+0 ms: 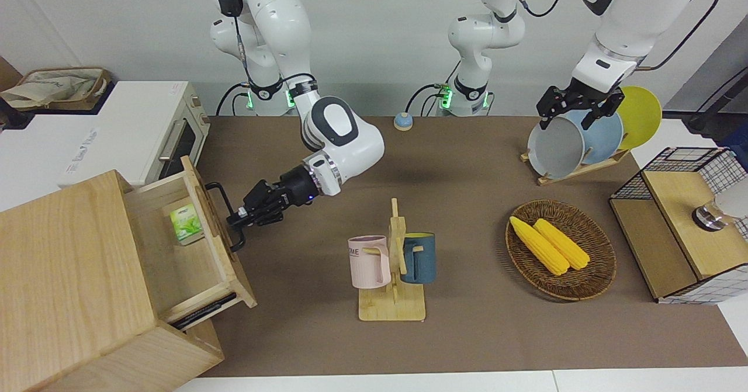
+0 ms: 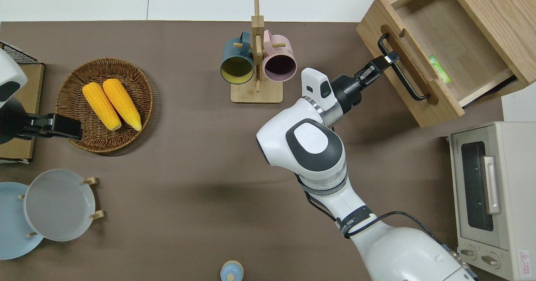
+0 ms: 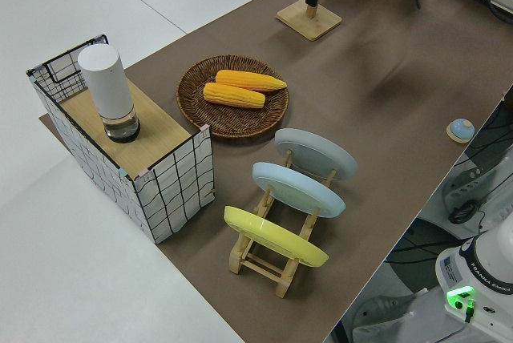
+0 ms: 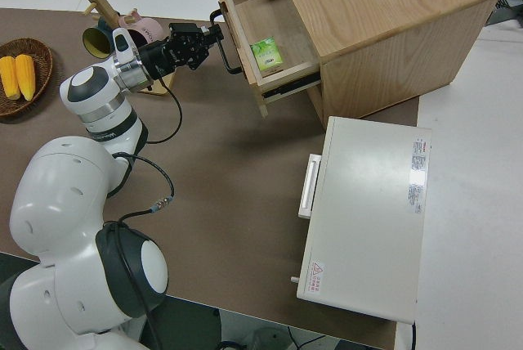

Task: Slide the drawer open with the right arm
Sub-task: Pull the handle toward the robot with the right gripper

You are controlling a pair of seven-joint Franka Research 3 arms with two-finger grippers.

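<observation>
The drawer stands pulled far out of the pale wooden cabinet at the right arm's end of the table. A small green box lies inside it. My right gripper is shut on the black bar handle. In the overhead view the right gripper grips the handle near the end farther from the robots, and the drawer shows its box. The right side view shows the gripper on the handle too. My left gripper is parked, open.
A white toaster oven stands beside the cabinet, nearer to the robots. A mug rack with two mugs stands beside the right gripper. A basket of corn, a plate rack and a wire cabinet are at the left arm's end.
</observation>
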